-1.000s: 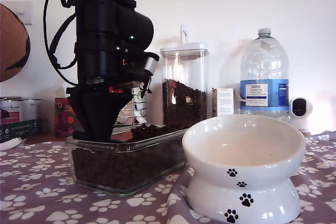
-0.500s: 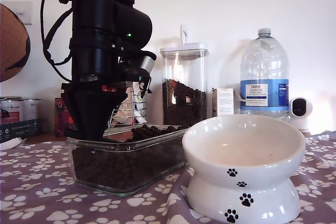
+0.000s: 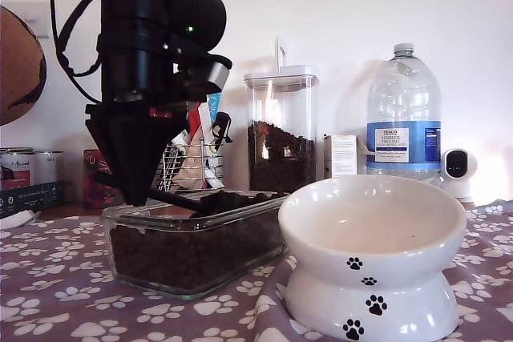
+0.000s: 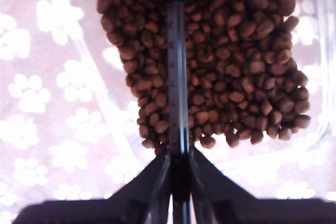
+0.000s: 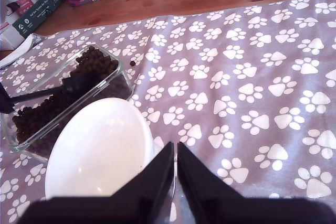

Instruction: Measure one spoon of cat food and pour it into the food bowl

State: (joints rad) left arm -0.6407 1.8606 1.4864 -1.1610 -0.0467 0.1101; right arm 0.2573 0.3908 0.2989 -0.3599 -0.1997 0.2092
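My first gripper [image 3: 135, 196] points down over the glass dish [image 3: 240, 212] at the exterior view's left, shut on the thin handle of the black spoon [image 4: 176, 77]. The spoon's cup [image 3: 218, 200] lies among the cat food [image 3: 184, 255], with kibble inside it in the first wrist view. The white paw-print food bowl [image 3: 373, 234] stands empty at the exterior view's right, close to the dish. In the second wrist view my second gripper [image 5: 176, 150] is shut on nothing, hovering by the food bowl's [image 5: 100, 150] rim; the spoon [image 5: 79, 82] and cat food [image 5: 52, 106] show beyond.
Behind the dish are a tall clear canister [image 3: 280, 130] of kibble, a wire caddy [image 3: 188, 167], a large water bottle [image 3: 403, 110], a small carton [image 3: 341, 154] and a small white camera [image 3: 458, 167]. Tins and boxes [image 5: 37, 3] sit on the wooden top. A paw-print cloth [image 5: 252, 77] covers the table.
My first arm has shifted toward the exterior view's left and slightly up. The spoon's handle and cup now show above the kibble.
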